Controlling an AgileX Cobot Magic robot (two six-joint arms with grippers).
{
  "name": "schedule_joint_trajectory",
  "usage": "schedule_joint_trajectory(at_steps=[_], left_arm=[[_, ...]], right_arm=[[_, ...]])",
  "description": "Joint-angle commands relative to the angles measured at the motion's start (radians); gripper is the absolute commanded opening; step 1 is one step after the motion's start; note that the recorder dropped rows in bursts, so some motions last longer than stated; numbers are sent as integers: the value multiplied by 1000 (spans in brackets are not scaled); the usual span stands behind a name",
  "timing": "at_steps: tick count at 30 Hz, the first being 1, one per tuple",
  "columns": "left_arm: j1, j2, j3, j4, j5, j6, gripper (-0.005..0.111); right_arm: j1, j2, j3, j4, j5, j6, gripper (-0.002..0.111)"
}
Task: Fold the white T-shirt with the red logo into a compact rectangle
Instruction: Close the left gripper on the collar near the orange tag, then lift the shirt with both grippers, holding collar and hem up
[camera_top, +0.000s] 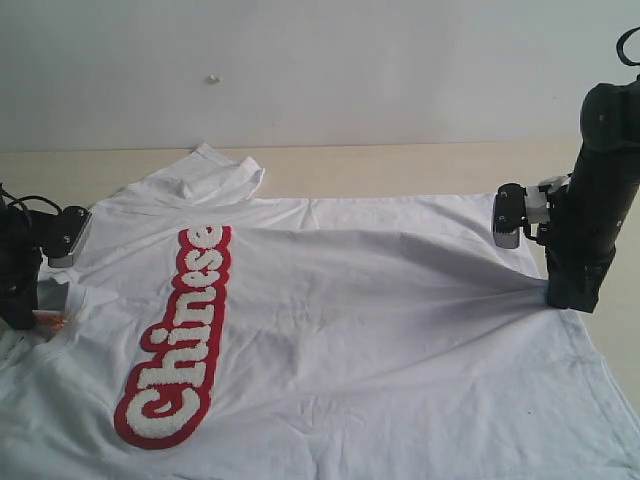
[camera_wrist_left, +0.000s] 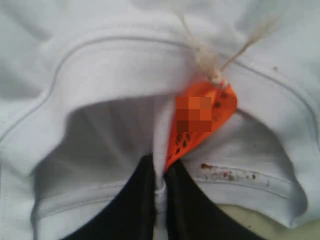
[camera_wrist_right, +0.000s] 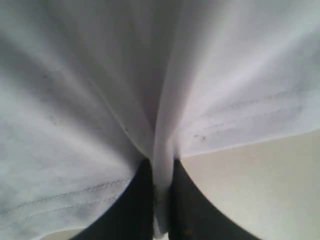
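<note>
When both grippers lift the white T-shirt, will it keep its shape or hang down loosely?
Probably it sags: the white T-shirt wrinkles toward the right gripper. It looks thin and light. The collar, held by the left gripper, may stretch.

The left tool (camera_wrist_left: 160, 172) is clamped on a pinch of the white T-shirt (camera_top: 380, 330) at its collar, with the left arm (camera_top: 15, 270) low beside it. The right tool (camera_wrist_right: 163, 170) points down and is clamped on the shirt's hem, with the right arm (camera_top: 605, 170) upright.
</note>
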Motion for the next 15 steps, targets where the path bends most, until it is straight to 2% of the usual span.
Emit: schedule_joint_trajectory(at_steps=[1,8,15], left_arm=[[4,34,18,16,16,-10,1],[3,1,18,40,42,-39,0],[4,-163,-55,113,47,-107,0]], right_arm=[[-8,26,15,-36,-41,-7,0],[-8,-11,12,-62,-28,-2,0],[-8,-142,-67,-68,70,-29,0]])
